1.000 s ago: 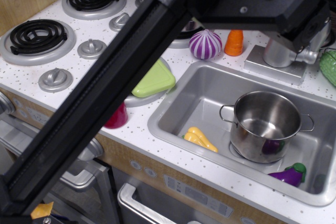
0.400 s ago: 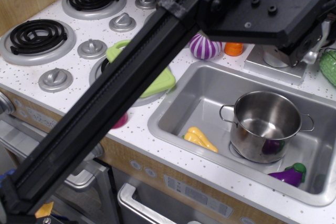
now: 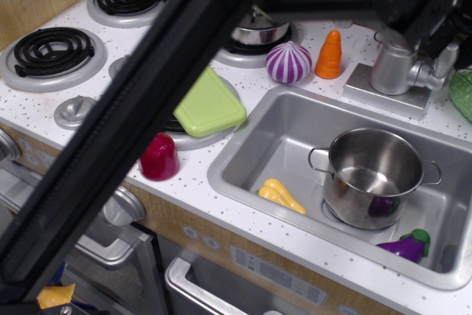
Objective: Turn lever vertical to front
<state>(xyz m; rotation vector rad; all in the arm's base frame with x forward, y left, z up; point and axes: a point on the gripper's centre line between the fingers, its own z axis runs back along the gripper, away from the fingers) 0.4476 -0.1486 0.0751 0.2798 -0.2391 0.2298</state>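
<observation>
Most of the lever (image 3: 445,59) hides behind the gripper (image 3: 435,27), whose opening is unreadable.

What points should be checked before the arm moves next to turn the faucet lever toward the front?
1. Lever in view: ok, it shows at the right of the faucet body.
2. Gripper in view: not ok, only the black arm shows; the fingers are hidden at the top.
3. Gripper open or shut: cannot tell.
4. Contact with the lever: cannot tell.
5. Space in front of the faucet: ok, the pot stands lower, in the sink.
6. Carrot away from the faucet: ok, it stands apart, left of the base.
</observation>
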